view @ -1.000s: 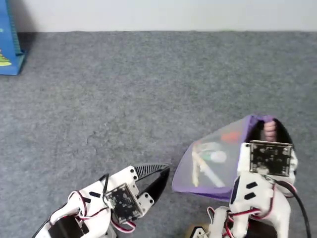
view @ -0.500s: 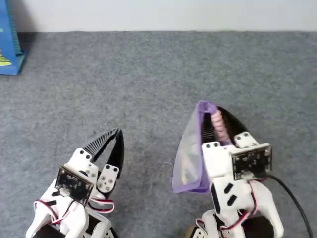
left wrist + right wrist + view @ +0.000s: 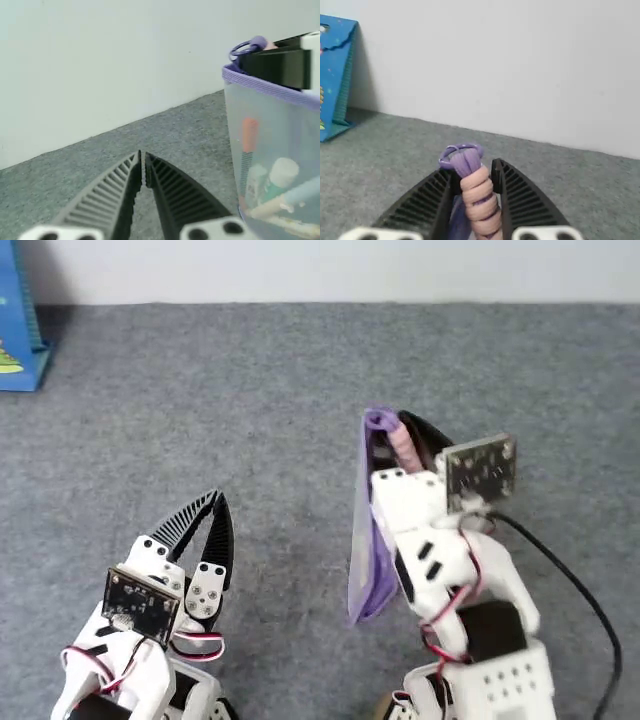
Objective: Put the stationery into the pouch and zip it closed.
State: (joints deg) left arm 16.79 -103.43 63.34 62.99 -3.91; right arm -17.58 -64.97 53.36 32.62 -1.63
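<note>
Nearest, at the lower left of the high view, the left jaws are seen pressed together at their tips, poised over the grey surface point(image 3: 250, 400). Just beside them, on the right, the pouch point(image 3: 364, 540) is pinched at its top end by the right jaws and hangs down from them, turned edge-on to the high camera. A pink coiled cord point(image 3: 478, 199) is clamped between those jaws along with the purple top edge. Through the pouch's clear side, the stationery point(image 3: 267, 192) is seen gathered at its bottom. Farther off, a blue box point(image 3: 17, 330) is stood against the white wall point(image 3: 330, 270).
</note>
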